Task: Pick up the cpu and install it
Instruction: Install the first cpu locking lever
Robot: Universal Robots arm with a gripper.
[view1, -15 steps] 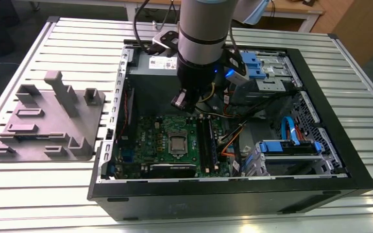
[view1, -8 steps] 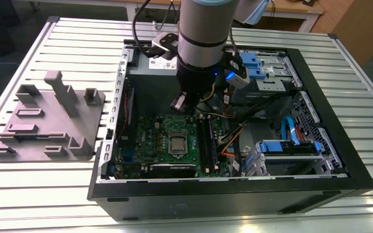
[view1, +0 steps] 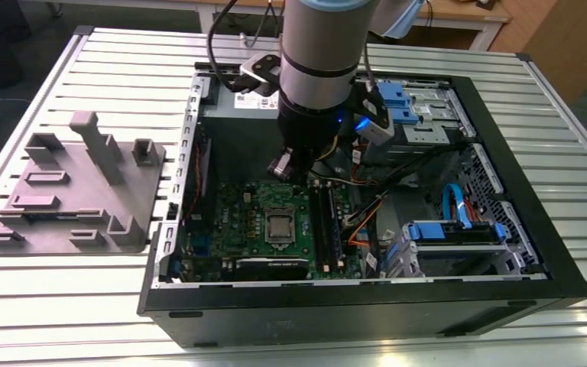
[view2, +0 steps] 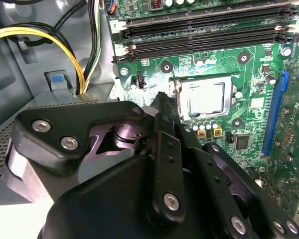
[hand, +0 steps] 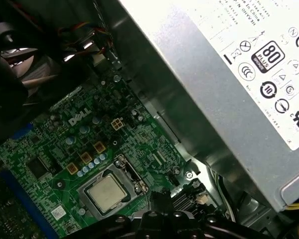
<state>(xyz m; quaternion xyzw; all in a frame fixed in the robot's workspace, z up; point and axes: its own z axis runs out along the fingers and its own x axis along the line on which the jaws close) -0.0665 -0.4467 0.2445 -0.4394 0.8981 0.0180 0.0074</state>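
**Student:** Where does the cpu [hand: 105, 193] lie?

**Instructor:** Flat in the socket frame [hand: 130, 172] at the middle of the green motherboard [hand: 65, 124], pale metal face up. Its edges look parallel to the frame, and no corner appears to ride up. The black memory sticks [view1: 324, 218] run just beside the socket, toward the exterior view's right.

**Student:** And the gripper [view1: 283, 166]?

**Instructor:** It hangs inside the open computer case [view1: 375, 294], low over the board and near the socket, on the side toward the power supply [hand: 229, 74]. It appears to be apart from the chip. It is fully shut, and nothing can be seen in its hold.

**Student:** So which step is this?

**Instructor:** By judgement the seating stage: the chip is already in place, well apart from the grey tray [view1: 69, 191] on the table [view1: 28, 306].

**Student:** What makes for good work here?

**Instructor:** Probably vertical motion only. Any sideways drag across the chip risks shifting it on the contacts beneath. The chip should rest level and square under its own weight, never pressed into place. The arm needs clearance from the memory sticks and the loose yellow cables [view2: 40, 32]. The second wrist view gives the best check of the gap to the frame.
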